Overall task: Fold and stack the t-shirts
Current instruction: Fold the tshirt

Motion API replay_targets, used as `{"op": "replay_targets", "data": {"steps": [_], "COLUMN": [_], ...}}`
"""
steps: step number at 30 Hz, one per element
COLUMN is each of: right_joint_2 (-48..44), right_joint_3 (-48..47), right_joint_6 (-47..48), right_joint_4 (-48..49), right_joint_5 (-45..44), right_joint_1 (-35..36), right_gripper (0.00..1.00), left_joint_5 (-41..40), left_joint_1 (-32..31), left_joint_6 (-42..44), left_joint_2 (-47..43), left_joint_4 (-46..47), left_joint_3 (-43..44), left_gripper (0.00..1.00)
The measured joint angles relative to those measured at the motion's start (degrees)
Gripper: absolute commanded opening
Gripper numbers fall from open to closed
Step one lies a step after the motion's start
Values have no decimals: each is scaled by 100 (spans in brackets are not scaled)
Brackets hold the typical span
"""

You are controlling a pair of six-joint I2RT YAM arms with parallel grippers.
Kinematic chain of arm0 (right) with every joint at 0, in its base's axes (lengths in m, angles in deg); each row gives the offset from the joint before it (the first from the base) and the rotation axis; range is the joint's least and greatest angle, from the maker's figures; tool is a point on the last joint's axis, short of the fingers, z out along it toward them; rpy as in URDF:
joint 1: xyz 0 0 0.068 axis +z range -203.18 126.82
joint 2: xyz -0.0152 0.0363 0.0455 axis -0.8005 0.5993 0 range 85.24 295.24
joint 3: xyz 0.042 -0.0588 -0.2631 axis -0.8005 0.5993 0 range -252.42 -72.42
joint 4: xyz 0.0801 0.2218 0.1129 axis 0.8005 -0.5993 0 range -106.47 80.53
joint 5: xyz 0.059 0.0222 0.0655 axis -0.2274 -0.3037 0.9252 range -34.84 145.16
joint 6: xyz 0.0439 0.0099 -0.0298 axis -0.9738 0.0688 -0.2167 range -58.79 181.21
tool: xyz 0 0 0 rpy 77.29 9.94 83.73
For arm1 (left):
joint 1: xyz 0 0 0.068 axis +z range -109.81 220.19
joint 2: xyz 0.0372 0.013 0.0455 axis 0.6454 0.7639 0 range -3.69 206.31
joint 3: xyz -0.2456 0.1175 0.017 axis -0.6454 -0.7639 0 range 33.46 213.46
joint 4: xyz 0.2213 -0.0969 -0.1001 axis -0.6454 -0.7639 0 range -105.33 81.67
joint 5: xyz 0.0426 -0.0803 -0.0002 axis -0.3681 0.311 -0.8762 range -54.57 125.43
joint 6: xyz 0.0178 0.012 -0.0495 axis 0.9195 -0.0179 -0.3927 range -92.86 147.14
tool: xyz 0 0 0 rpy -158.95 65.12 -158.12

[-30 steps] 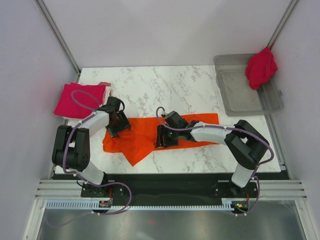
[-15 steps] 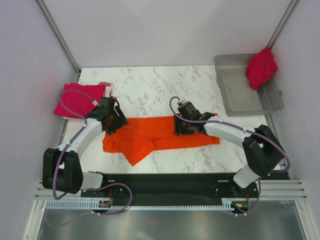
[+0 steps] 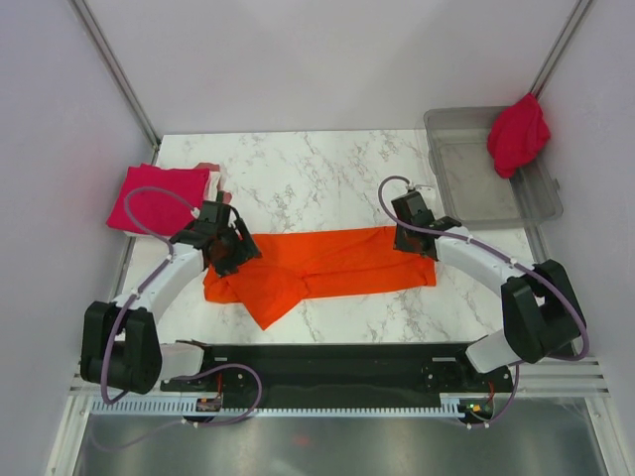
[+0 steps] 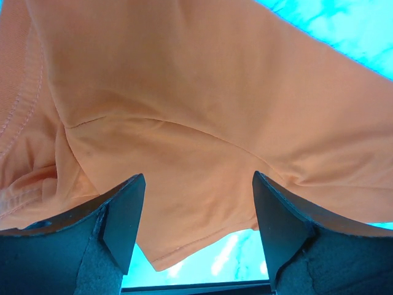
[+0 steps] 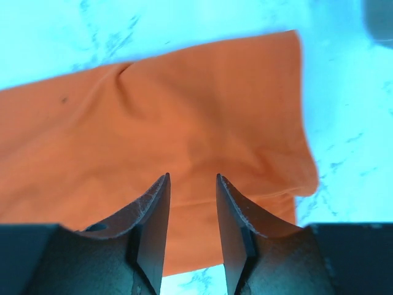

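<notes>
cloth of a bright orange t-shirt [image 3: 327, 263] lies spread in a long strip across the near half of the white marbled table [image 3: 317, 169], one pointed flap reaching toward the near edge. the left gripper [image 3: 226, 253] hangs over the shirt's left end. its wrist view shows the two dark fingers [image 4: 120, 212] set wide apart with wrinkled orange fabric and a stitched seam beneath them, and nothing held between them. the right gripper [image 5: 192, 181] hangs over the shirt's right end near the far corner. its jaws stand only a narrow way apart, the cloth seen flat through the gap, with nothing pinched that i can make out. a folded crimson-magenta t-shirt [image 3: 154, 201] rests at the table's left edge, a bit of pale pink cloth [image 3: 208, 171] showing at its far right corner. another crimson-magenta t-shirt [image 3: 518, 134] is draped over the far right rim of a clear grey plastic bin [image 3: 476, 203] at the table's far right.
</notes>
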Motion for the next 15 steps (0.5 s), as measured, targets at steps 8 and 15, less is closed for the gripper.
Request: {"op": "replay_targets", "data": {"steps": [8, 15], "right_joint_2": [15, -17], "right_joint_3": [323, 964], "right_joint_6": [-98, -192], "right_joint_4": [225, 343], "right_joint_5": [-11, 120], "right_joint_1": [-634, -984], "right_gripper": [29, 15], "left_joint_5": [24, 15], "left_joint_1": [2, 96], "left_joint_6": [0, 0], "left_joint_2": [966, 1029], "left_joint_4": [116, 175], "left_joint_3": [-160, -203], "left_gripper": [77, 77]}}
